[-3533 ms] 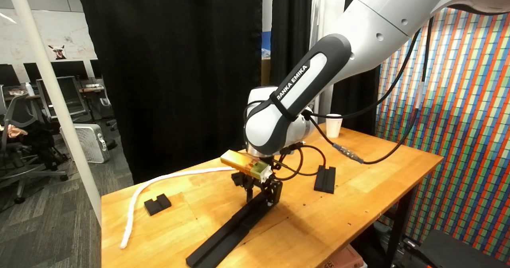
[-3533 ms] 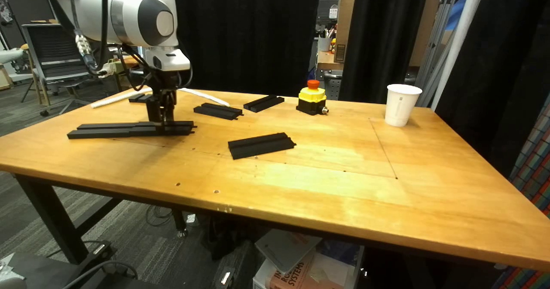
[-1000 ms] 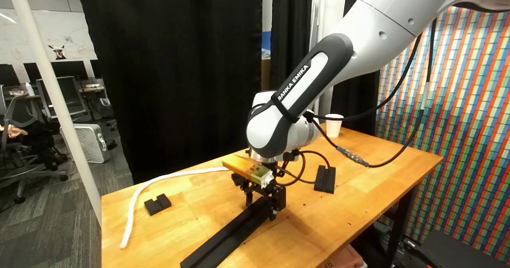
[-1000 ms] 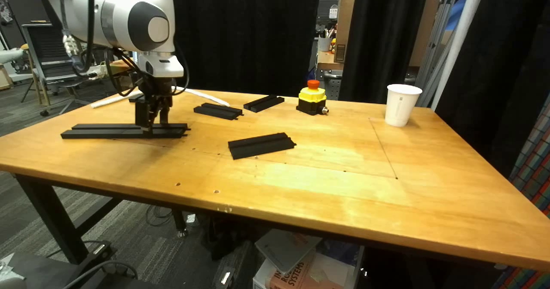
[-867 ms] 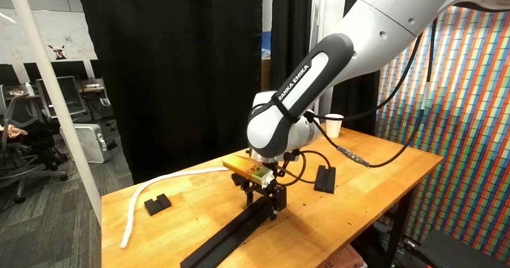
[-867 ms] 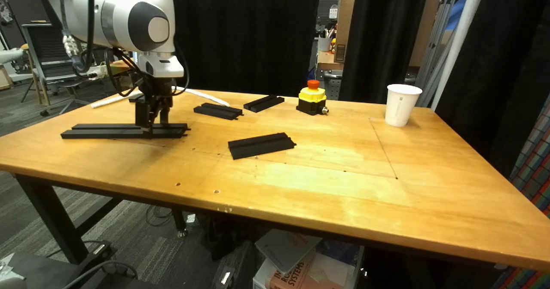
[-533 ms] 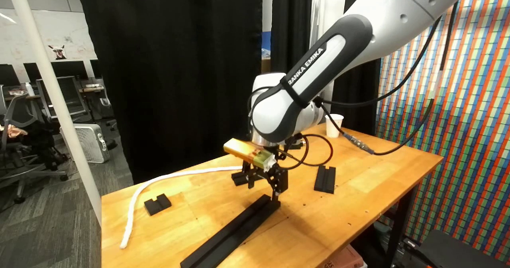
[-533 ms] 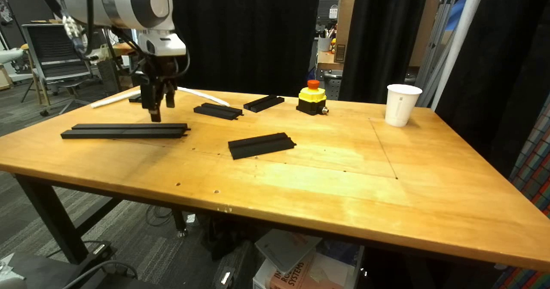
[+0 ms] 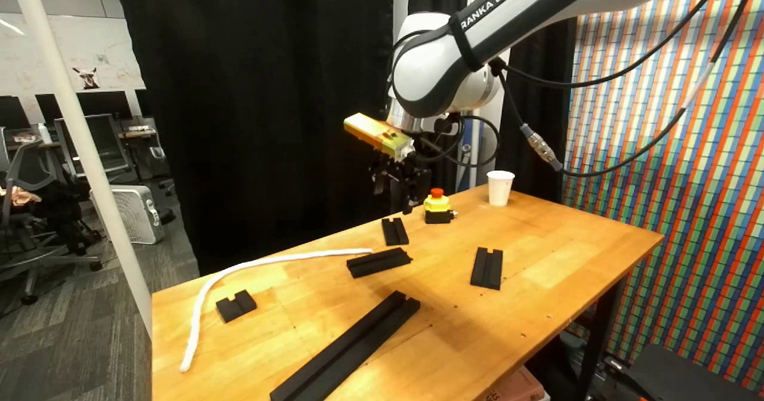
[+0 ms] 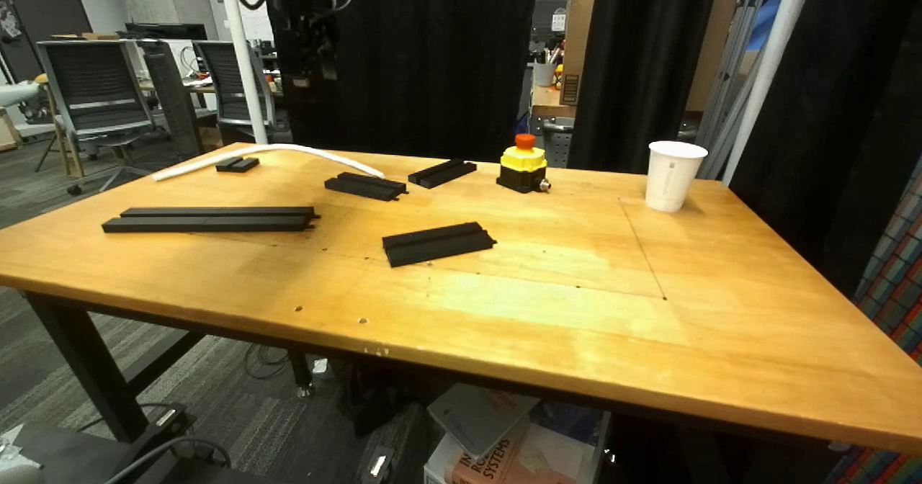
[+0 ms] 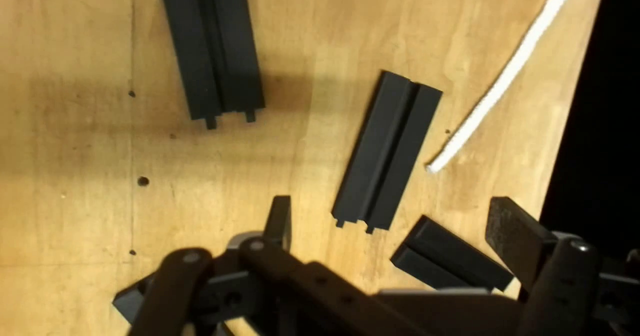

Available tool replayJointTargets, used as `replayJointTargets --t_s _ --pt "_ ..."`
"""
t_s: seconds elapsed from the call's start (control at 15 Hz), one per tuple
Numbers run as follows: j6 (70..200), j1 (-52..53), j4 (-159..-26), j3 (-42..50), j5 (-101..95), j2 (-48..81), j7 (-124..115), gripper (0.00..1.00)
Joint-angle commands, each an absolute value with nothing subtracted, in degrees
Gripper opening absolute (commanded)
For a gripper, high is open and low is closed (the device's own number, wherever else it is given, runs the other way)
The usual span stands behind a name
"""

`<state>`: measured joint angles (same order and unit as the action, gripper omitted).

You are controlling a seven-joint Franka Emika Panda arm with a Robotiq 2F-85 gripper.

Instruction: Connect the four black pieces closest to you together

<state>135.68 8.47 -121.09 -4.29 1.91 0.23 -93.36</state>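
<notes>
Gripper (image 11: 391, 218) is now clear of the black strip (image 9: 348, 345), jaws wide and empty, so guessing that join's done, more to go.

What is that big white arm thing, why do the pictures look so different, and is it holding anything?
That's a robot arm. Its gripper works like a pinching hand. Two cameras stand outside the robot and look from different places; a third sits on its wrist and peers down. On the wooden table lie a long black strip, four shorter black pieces and a curved white strip. A white cup and a yellow-and-black box with a red button stand there too. The gripper is wide open above the table, holding nothing.
</notes>
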Motion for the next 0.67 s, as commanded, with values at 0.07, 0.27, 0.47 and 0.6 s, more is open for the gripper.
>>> replayJointTargets --t_s 0.07,0.27,0.47,0.6 --pt "135.8 5.2 -112.0 -3.2 9.4 8.2 -89.5 1.0" --pt "135.2 4.2 -107.9 -2.9 13.9 13.3 -88.1 1.0" --pt "134.2 4.0 -104.6 -2.9 16.7 17.9 -87.9 1.0" --pt "133.9 4.4 -103.3 -2.6 16.6 20.5 -88.6 1.0"
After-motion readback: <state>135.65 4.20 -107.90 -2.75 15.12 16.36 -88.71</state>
